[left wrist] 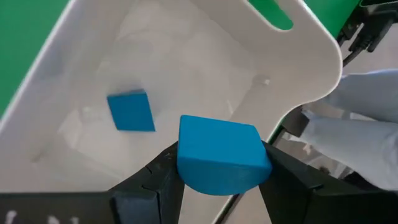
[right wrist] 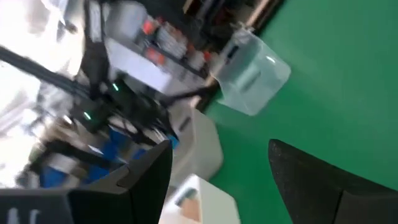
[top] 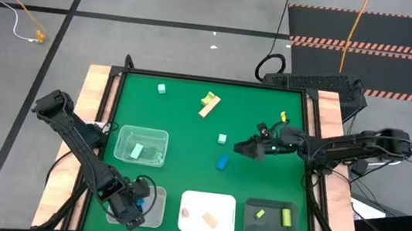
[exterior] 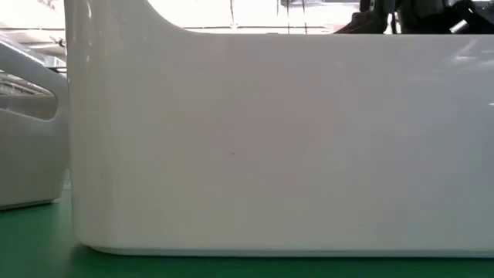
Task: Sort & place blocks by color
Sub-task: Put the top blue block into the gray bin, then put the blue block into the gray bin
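Left gripper [top: 132,204] sits at lower left of the high view, over the white tray [top: 154,217] at the table's bottom-left edge. In the left wrist view its fingers [left wrist: 152,186] are clamped on a blue block [left wrist: 221,155], held above that tray's inside; a second blue block [left wrist: 130,111] lies flat on the tray floor [left wrist: 186,68].

Right gripper [top: 251,147] hovers mid-right of the green table [top: 182,120], fingers [right wrist: 149,168] apart with nothing between them.

Loose blocks on the table: mint block [top: 161,89] upper left, yellow-green block [top: 209,99] touching a tan bar [top: 208,108] upper centre, mint cube [top: 222,139] centre, blue cube [top: 222,162] just below it.

Clear tray [top: 158,136] left of centre holds a mint block [top: 136,151]. White tray at bottom centre [top: 227,203] holds tan pieces [top: 211,219]. Dark tray [top: 271,230] bottom right holds two yellow-green blocks [top: 285,216].

Low view is filled by a white tray wall [exterior: 278,139]; no blocks visible there.
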Available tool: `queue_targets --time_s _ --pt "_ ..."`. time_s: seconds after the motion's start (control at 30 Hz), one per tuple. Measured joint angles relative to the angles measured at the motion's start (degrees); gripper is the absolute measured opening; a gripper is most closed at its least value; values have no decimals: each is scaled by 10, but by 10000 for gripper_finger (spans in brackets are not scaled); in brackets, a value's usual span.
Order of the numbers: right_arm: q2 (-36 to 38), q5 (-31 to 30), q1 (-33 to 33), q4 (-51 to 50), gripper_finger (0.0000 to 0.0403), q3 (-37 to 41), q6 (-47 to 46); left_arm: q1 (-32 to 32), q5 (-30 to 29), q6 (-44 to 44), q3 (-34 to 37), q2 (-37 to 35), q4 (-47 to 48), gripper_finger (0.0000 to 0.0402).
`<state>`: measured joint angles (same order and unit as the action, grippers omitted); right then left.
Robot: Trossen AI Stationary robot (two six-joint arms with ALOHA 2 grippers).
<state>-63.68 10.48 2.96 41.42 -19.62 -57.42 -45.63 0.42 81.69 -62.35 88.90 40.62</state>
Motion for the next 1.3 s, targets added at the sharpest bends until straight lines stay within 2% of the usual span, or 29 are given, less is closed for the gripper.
queue_targets --time_s 0.17,0.3,0.37,0.5,0.8,1.03,1.17,1.3 --pt "0 -7 -11 -193 253 -69 105 0 2 28 0 -2 -5 178" --pt "0 -69 -20 -361 253 -128 199 4 6 62 0 -3 -3 178" --pt "0 -95 -21 -412 253 -146 225 10 18 90 0 -3 -2 178" --pt "0 -106 -21 -439 253 -157 237 21 54 147 0 -3 1 179" --pt "0 -103 -23 -439 253 -157 238 32 56 206 0 -3 -4 182" --pt "0 -88 -23 -446 253 -157 263 32 56 232 0 -3 -2 235" --pt "0 -89 -23 -485 253 -156 320 32 56 240 0 -3 -2 266" --pt "0 -103 -23 -506 253 -156 391 34 56 275 0 -3 -8 279"
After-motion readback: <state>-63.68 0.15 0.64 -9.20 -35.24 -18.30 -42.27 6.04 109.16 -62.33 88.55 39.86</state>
